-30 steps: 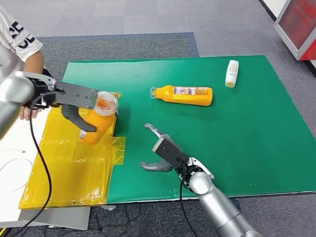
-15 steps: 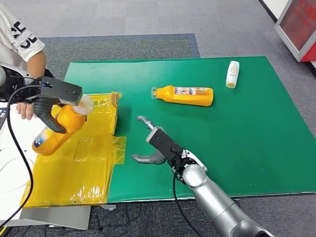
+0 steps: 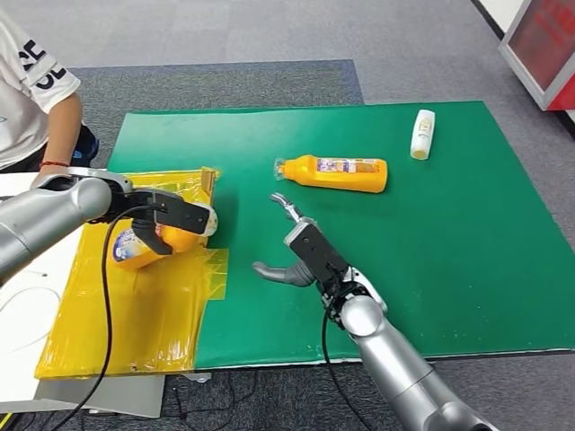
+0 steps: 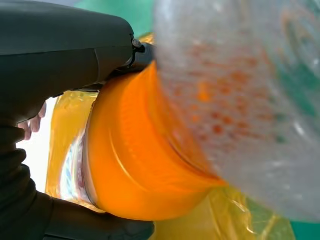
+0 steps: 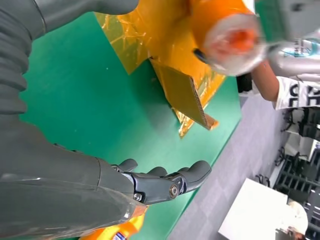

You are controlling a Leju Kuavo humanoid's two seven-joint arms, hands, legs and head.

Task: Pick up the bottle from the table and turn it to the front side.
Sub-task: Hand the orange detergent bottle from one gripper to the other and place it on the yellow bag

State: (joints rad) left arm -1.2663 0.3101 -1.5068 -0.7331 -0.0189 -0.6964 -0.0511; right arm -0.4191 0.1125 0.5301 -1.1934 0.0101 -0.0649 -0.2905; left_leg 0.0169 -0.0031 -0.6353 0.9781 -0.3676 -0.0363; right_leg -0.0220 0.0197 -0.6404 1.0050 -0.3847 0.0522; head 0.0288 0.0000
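My left hand (image 3: pixel 163 224) grips an orange bottle (image 3: pixel 139 243) with a clear cap, holding it on its side low over the yellow sheet (image 3: pixel 128 305), label end toward the left. The left wrist view shows the orange body (image 4: pixel 143 160) and the blurred clear cap (image 4: pixel 241 100) close up, fingers (image 4: pixel 68 45) wrapped around the body. A second orange bottle (image 3: pixel 335 172) lies on its side on the green mat (image 3: pixel 434 260) at centre. My right hand (image 3: pixel 302 260) hovers open over the mat below that bottle; its fingers (image 5: pixel 162 182) are spread with nothing between them.
A small white bottle (image 3: pixel 421 134) lies at the mat's far right. A person in a white shirt (image 3: pixel 30 90) sits at the far left beside the table. A red and white cabinet (image 3: pixel 543 45) stands at the top right. A white tabletop lies left of the yellow sheet.
My left hand has swung the orange bottle from upright to lying sideways and brought it back right, low over the yellow sheet. My right hand shifted slightly and stays open.
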